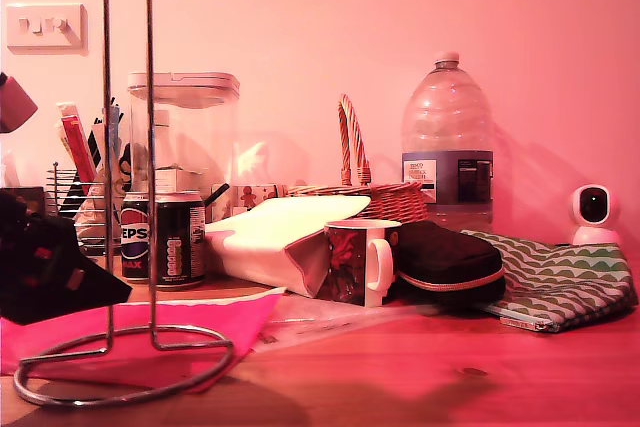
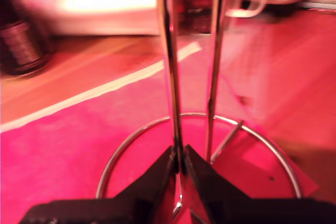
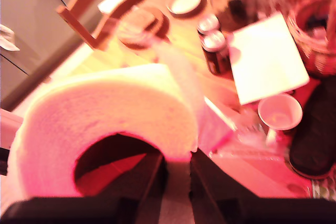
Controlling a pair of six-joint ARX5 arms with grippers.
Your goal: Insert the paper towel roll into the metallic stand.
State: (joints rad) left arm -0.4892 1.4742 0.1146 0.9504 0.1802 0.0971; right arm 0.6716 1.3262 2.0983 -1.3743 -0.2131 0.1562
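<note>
One metallic stand (image 1: 128,197) on the worktop (image 1: 420,367), my first hand (image 2: 181,169) clamped on its upright; my second hand (image 3: 177,174) pinches one paper towel roll's (image 3: 105,114) wall above it.

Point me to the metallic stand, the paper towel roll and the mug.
metallic stand (image 1: 152,147), exterior view, on one upright wire of the loop.
paper towel roll (image 3: 100,108), second wrist view, on its flat end face.
mug (image 1: 350,262), exterior view, on its patterned side.

Chrome metallic stand (image 1: 128,197), pink cloth (image 1: 150,332), scallop-patterned green pouch (image 1: 560,282).
</note>
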